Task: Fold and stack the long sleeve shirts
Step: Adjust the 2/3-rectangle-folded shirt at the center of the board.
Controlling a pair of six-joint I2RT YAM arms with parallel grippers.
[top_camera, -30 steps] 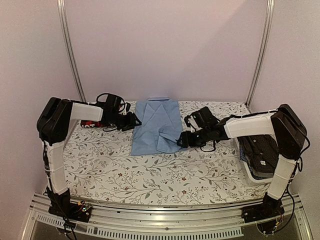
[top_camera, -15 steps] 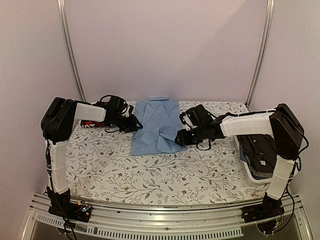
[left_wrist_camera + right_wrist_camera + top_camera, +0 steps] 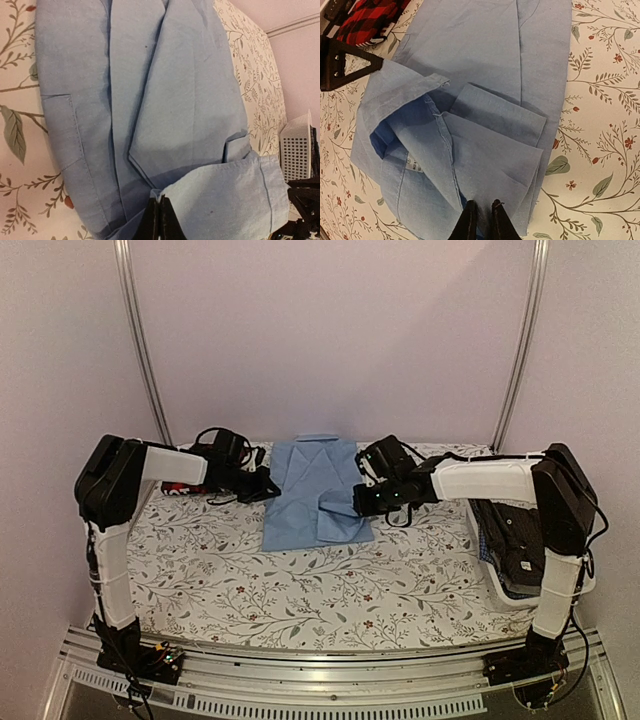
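The flower-printed table [image 3: 300,590] carries the light blue shirt [image 3: 312,490] at its middle, toward the far side. The shirt lies flat and partly folded, its long axis running from the collar at the far edge to the hem nearer the arms. A red-and-black plaid shirt [image 3: 180,487] lies bunched well off to the left, behind the left arm. The two arms reach in from opposite sides and meet the blue shirt across its short axis, about midway along its length. The left claw [image 3: 268,486] is clenched tight at the shirt's left edge, where a thin fold of cloth appears to be pinched at its tips. The right claw [image 3: 358,502] is closed on the doubled sleeve layer at the right edge, with blue cloth showing between its fingers [image 3: 470,220]. Each arm is nearest its own side, so the cloth lies inward of both claws. I judge the next fold will turn on carrying those edges along or across that far-to-near axis.
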